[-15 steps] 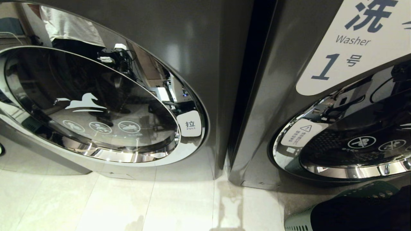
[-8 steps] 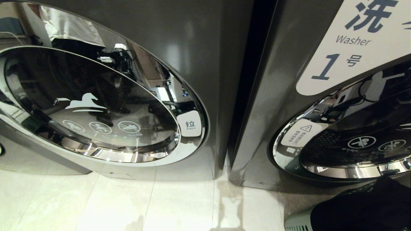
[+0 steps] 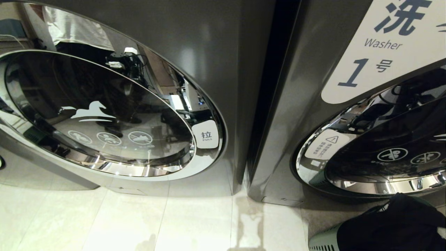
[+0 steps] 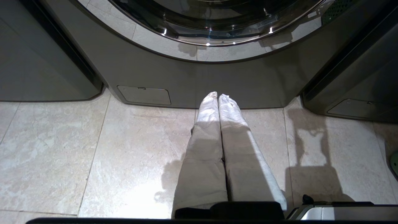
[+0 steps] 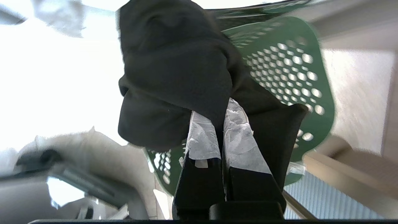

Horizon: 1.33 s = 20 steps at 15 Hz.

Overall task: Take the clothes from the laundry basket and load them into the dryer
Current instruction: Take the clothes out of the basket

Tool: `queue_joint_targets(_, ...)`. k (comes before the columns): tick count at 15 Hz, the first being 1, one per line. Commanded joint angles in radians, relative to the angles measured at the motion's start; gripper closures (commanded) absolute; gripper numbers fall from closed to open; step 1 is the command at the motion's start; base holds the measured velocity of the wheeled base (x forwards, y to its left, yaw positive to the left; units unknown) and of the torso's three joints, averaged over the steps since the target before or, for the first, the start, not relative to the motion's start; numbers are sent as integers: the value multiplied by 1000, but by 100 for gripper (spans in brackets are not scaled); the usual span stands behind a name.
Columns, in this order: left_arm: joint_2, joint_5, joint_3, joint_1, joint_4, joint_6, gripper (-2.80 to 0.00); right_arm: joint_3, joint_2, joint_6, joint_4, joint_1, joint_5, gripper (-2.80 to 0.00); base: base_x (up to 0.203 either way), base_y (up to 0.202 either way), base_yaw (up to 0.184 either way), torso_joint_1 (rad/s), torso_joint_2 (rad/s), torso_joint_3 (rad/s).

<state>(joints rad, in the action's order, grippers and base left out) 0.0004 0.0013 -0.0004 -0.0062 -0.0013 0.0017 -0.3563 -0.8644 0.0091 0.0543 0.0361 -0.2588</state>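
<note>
Beside the washer, head view: dark garment (image 3: 390, 223) heaped over green basket (image 3: 322, 240)
Right wrist view: right pincer (image 5: 220, 119) clamped on the garment
Left wrist view: left pincer (image 4: 217, 97) closed, empty, above the floor (image 4: 93, 149)

The white rounded panel (image 3: 386, 48) on the front of the dark grey right-hand machine (image 3: 296, 115) carries a large Chinese character "洗", the word "Washer" beneath it, and "1 号" below that. On the chrome door ring of the dark grey left-hand machine (image 3: 209, 52), a small white tab (image 3: 206, 134) reads "拉" over "PULL". A white warning sticker (image 3: 325, 144) with a triangle sits on the right machine's door ring, its small print too fine to read.
</note>
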Motion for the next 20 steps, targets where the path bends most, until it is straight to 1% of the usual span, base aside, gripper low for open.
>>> queue_joint_targets(1, 0, 0, -1, 0, 0, 0, 0, 51, 108, -26, 1, 38, 25, 0, 0, 0, 0, 0, 0, 0)
queue_joint_targets(3, 0, 0, -1, 0, 0, 0, 0, 91, 175, -78, 1, 45, 113, 0, 0, 0, 0, 0, 0, 0)
queue_joint_targets(4, 0, 0, -1, 0, 0, 0, 0, 107, 205, -92, 0, 45, 137, 0, 0, 0, 0, 0, 0, 0)
queue_joint_targets(7, 0, 0, 0, 0, 0, 0, 0, 198, 327, -114, -5, 35, 189, 0, 0, 0, 0, 0, 0, 0)
queue_joint_targets(9, 0, 0, 0, 0, 0, 0, 0, 298, 427, -121, -46, 32, 208, 0, 0, 0, 0, 0, 0, 0)
queue_joint_targets(10, 0, 0, -1, 0, 0, 0, 0, 339, 478, -131, -74, 26, 240, 0, 0, 0, 0, 0, 0, 0)
queue_joint_targets(11, 0, 0, -1, 0, 0, 0, 0, 349, 520, -148, -74, -1, 282, 0, 0, 0, 0, 0, 0, 0)
queue_joint_targets(12, 0, 0, 0, 0, 0, 0, 0, 353, 552, -168, -59, -38, 303, 0, 0, 0, 0, 0, 0, 0)
queue_joint_targets(13, 0, 0, -1, 0, 0, 0, 0, 354, 570, -178, -53, -64, 312, 0, 0, 0, 0, 0, 0, 0)
queue_joint_targets(14, 0, 0, 0, 0, 0, 0, 0, 355, 587, -177, -51, -69, 313, 0, 0, 0, 0, 0, 0, 0)
queue_joint_targets(18, 0, 0, 0, 0, 0, 0, 0, 356, 704, -156, -51, -59, 308, 0, 0, 0, 0, 0, 0, 0)
queue_joint_targets(20, 0, 0, 0, 0, 0, 0, 0, 356, 765, -140, -51, -53, 284, 0, 0, 0, 0, 0, 0, 0)
